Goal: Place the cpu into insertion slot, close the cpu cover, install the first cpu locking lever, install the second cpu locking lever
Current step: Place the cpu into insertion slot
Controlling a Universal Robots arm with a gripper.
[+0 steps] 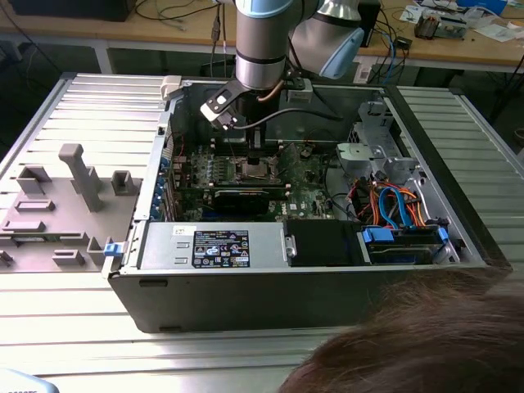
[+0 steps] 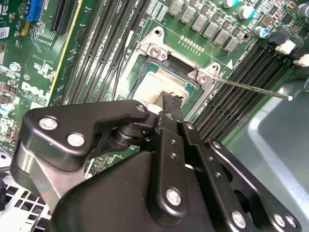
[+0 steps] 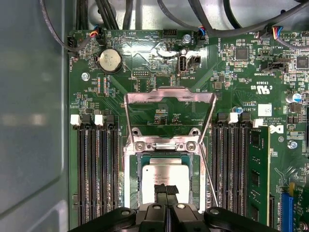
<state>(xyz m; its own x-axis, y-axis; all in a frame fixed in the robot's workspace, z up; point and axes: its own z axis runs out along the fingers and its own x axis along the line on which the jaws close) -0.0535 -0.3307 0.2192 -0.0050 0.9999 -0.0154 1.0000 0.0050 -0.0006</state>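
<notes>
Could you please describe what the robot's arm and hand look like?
The arm is a silvery-grey tube with pale blue joint caps and a black cable trailing from its wrist. The hand is matt black: chunky hinged links studded with silver screw heads, tapering to two slim, flat fingers.

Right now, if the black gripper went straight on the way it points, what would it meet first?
Probably the silvery square cpu lying in the pale-rimmed insertion slot, though depth is unclear.

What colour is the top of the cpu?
Silvery grey; the cpu shows best in the first wrist view.
</notes>
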